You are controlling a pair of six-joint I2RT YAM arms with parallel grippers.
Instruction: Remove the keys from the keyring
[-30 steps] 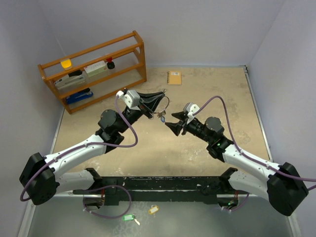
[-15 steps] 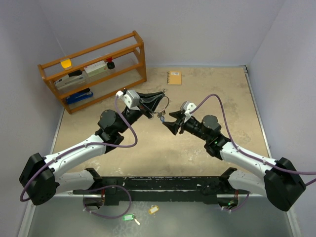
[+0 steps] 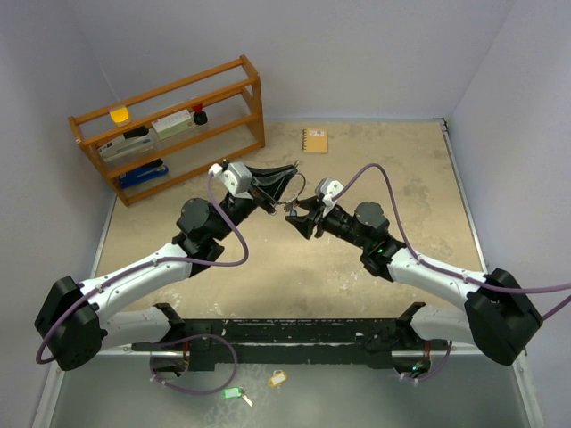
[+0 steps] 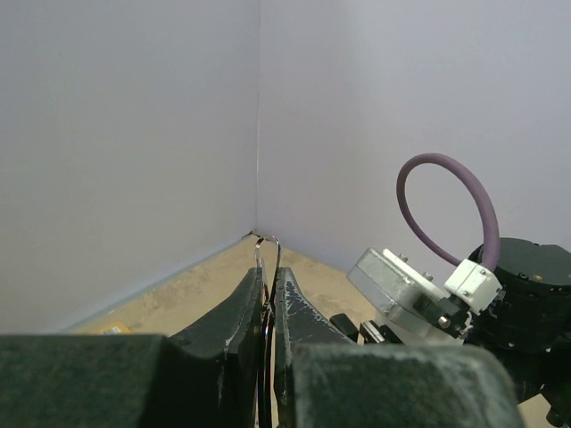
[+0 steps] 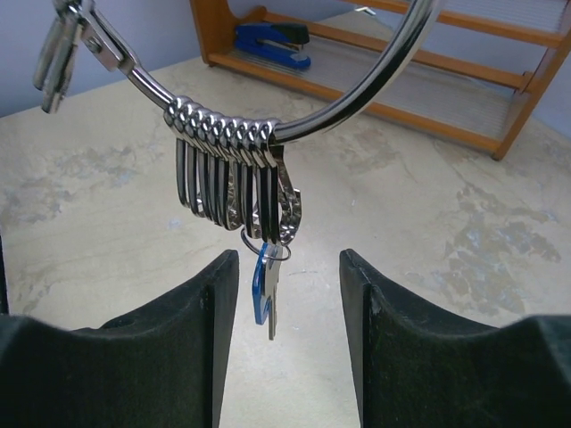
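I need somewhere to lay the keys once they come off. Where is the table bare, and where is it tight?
Bare table lies right of the notebook, and mid-front, just past the base rail. Crowded: mid-table, where the left end effector holds the keyring before the open right end effector, and the back left by the wooden rack.

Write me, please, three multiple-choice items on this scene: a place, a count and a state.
1. Where does the blue-tagged key hang? A between the right gripper's fingers B on the rack C flat on the table
2. How many loose tags lie off the keyring? A none B four C two
3. The left gripper is: A wide open B shut on the keyring C shut on nothing

A, it dangles between the open fingers; C, one green, one yellow; B, its fingers pinch the wire.
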